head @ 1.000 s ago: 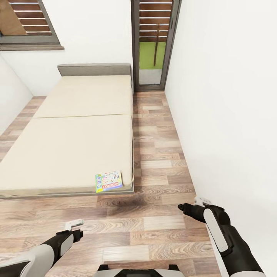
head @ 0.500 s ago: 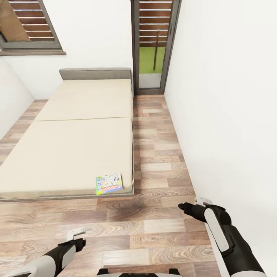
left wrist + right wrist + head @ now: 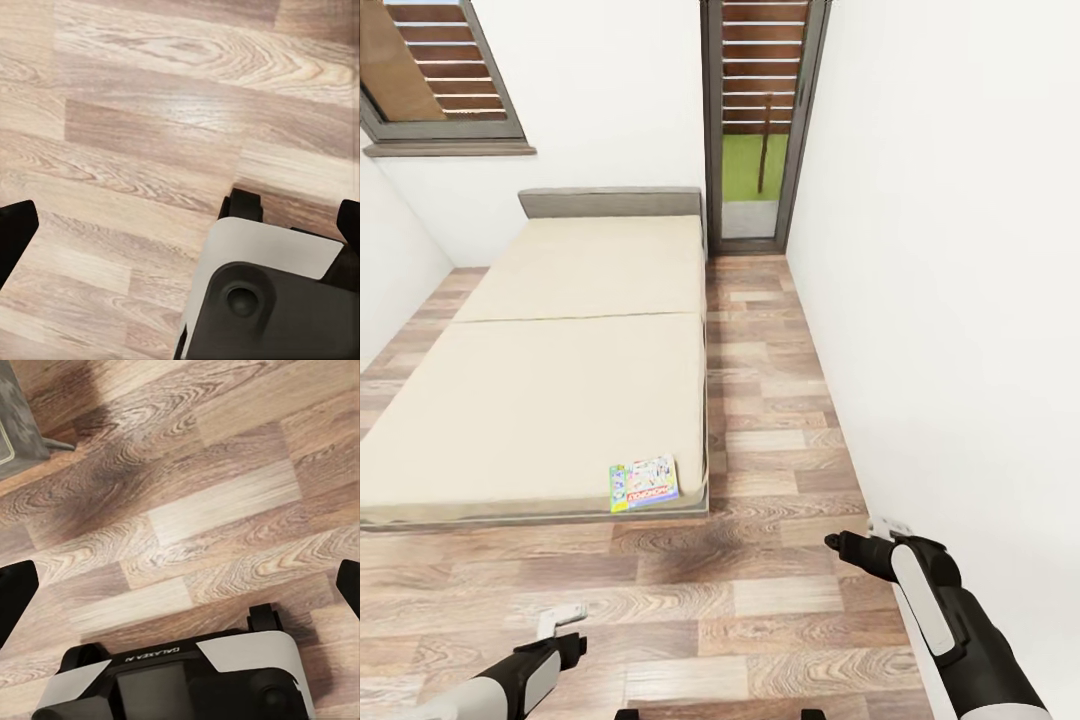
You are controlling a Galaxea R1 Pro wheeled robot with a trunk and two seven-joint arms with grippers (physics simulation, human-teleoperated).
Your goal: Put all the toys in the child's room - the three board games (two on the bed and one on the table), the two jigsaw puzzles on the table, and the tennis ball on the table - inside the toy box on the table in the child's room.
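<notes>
Game [image 3: 645, 482] lies flat at the bed's [image 3: 540, 400] near right corner, long axis across. It sits at 1 o'clock from the left gripper [image 3: 563, 617], 10 o'clock from the right gripper [image 3: 860, 535], roughly equidistant; both spread wide, empty.

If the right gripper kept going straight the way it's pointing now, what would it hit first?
Most likely the wooden floor: the right gripper looks down at bare planks between its open fingers. The bed corner lies off to one side, apparently out of line.

Board game [image 3: 645, 482]: flat rectangular box, green-and-white cartoon cover. Lies flat at the near right corner of bed [image 3: 540, 400]. Bed: beige mattress, grey frame.
</notes>
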